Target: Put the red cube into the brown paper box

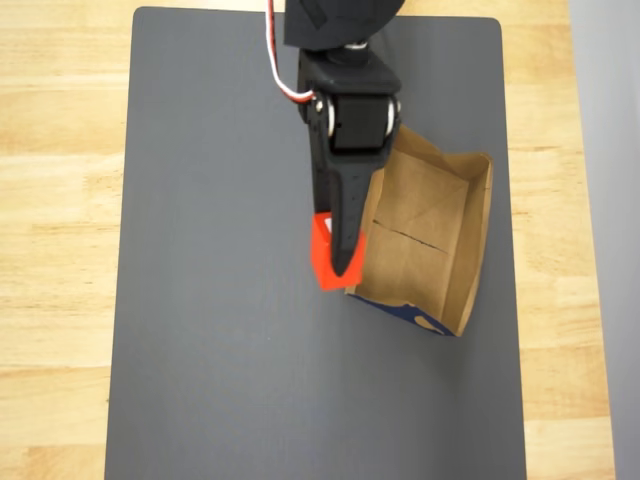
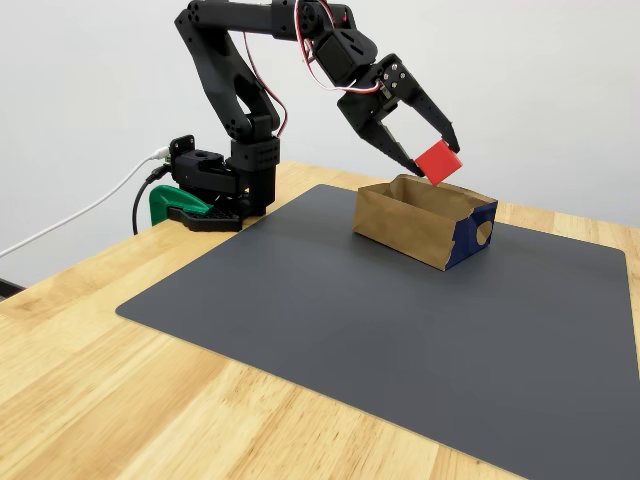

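My black gripper [image 2: 433, 157] is shut on the red cube [image 2: 438, 162], held in the air just above the brown paper box [image 2: 420, 222]. From overhead the red cube [image 1: 322, 254] sticks out on the left of the gripper [image 1: 338, 262], at the left wall of the box [image 1: 425, 235]. The box is open-topped, creased, with a blue print on its near end. Most of the cube's top is hidden under the fingers.
A dark grey mat [image 1: 220, 300] covers the wooden table [image 1: 60, 200]. The arm's base with a green clamp [image 2: 175, 203] stands at the mat's far left corner. Open mat lies to the left of and in front of the box.
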### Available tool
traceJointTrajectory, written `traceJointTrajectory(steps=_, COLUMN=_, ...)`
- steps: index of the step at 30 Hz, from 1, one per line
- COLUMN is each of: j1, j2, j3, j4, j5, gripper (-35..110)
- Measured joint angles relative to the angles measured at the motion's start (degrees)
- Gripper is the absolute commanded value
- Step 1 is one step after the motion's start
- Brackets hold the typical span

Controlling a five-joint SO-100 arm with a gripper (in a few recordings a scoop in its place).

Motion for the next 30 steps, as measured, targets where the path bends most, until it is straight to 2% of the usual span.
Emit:
traceJointTrajectory(steps=4, j1=-6.4, j2=2.0, j3=6.2, j4=-1.7, j5=2.6, gripper=0)
traceJointTrajectory(steps=9, j1=-9.1, j2=4.7, j3=15.4, j4=-11.9, j5=2.3, gripper=0)
traceJointTrajectory(steps=17, j1=-12.1, j2=4.7, j3=17.1, j4=-13.4, j5=0.2, gripper=0)
traceJointTrajectory(steps=30, j1=-12.3, j2=3.9, j3=17.8, j4=-12.9, j5=0.7, gripper=23)
